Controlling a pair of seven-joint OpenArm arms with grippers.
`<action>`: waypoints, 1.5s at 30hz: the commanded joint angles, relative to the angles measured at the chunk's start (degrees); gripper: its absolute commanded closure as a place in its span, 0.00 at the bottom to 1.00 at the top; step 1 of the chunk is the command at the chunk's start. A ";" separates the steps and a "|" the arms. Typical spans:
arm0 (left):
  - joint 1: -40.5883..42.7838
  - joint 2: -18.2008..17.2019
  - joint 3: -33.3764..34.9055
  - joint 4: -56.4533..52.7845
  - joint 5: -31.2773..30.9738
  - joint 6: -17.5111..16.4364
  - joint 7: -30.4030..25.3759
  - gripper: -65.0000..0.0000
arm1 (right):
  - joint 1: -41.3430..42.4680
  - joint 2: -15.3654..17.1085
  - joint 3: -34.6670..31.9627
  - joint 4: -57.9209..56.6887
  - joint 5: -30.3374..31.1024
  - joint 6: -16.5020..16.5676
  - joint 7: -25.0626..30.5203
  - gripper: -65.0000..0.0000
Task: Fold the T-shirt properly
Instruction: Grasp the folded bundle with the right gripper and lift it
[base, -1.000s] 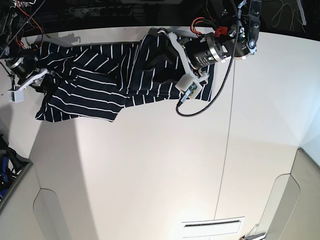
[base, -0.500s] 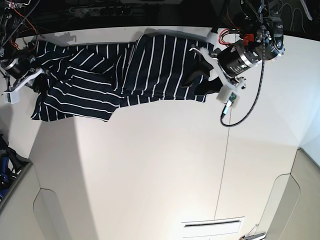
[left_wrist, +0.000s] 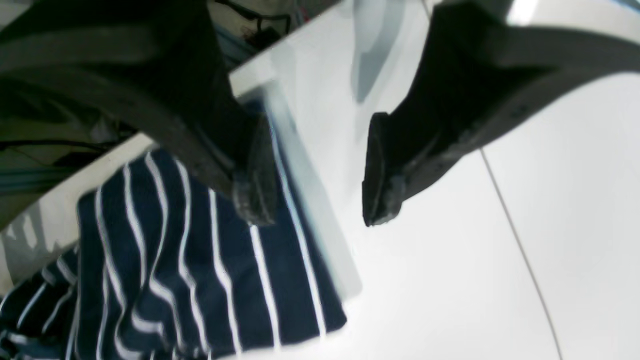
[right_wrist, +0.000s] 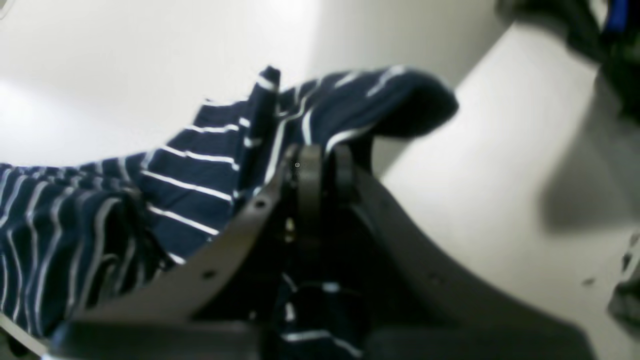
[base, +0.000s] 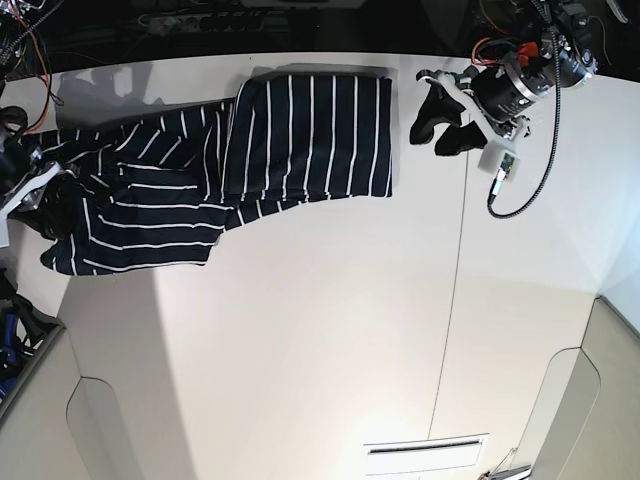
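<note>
The T-shirt (base: 215, 185) is lying across the upper left of the base view on the white table (base: 330, 340), its long axis running left to right along the table's far edge. Its right-hand part is forming a neat folded panel (base: 312, 135) in the upper centre, with the white stripes there running up and down the frame. The left-hand part is spreading wider and lower toward the left edge, and its stripes are running mostly sideways, slanting a little. The lowest corner of the cloth is sitting at the left, near the table's edge.

The left gripper (base: 441, 125) is hovering in the upper right of the base view, just beside the panel's right edge and apart from it. In the left wrist view its two dark fingers (left_wrist: 250, 175) are standing spread with bare table showing between them, and the striped cloth (left_wrist: 200, 270) is lying in the lower left of that frame, reaching under the left-hand finger. It is gripping nothing.

The right gripper (right_wrist: 322, 160) is sitting at the far left of the base view, at the shirt's left end. In the right wrist view its fingertips are pressing together at frame centre, pinching a raised fold of the striped fabric (right_wrist: 320, 110), which is draping over them and falling away to the lower left.
</note>
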 joint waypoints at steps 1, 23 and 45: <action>0.33 -0.33 -0.13 0.37 -1.07 -0.26 -1.03 0.52 | 0.59 0.17 0.42 2.21 1.42 0.22 1.03 1.00; -3.13 -0.31 7.26 -16.98 -6.56 0.74 -2.34 0.52 | 0.09 -14.36 -36.33 16.02 -15.67 -0.85 -1.05 1.00; -5.11 0.28 4.98 -17.77 -9.05 -0.28 -2.69 0.52 | -2.49 -16.90 -58.40 13.07 -19.82 -1.66 -0.35 0.40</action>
